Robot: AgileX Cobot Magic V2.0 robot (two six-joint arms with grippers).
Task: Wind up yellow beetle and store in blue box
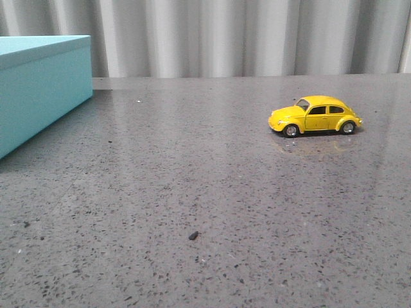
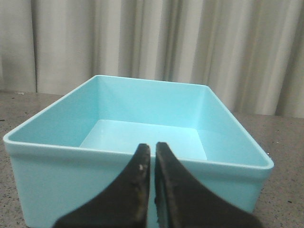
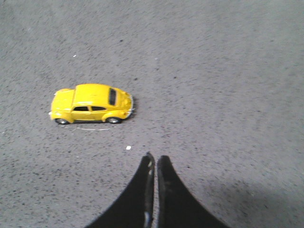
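Observation:
The yellow beetle point(image 1: 314, 115) stands on its wheels on the grey speckled table at the right, nose pointing left. The right wrist view shows the beetle point(image 3: 91, 104) from above, well ahead of my right gripper point(image 3: 155, 157), which is shut and holds nothing. At the far left edge of the front view stands the blue box point(image 1: 38, 90). In the left wrist view the box point(image 2: 137, 156) is open-topped and empty, and my left gripper point(image 2: 153, 146) hangs shut just before its near wall. Neither gripper appears in the front view.
A small dark crumb point(image 1: 192, 235) lies on the table near the front. A white speck point(image 3: 128, 147) lies between the beetle and my right fingertips. Pale grey curtains point(image 1: 225, 35) hang behind the table's far edge.

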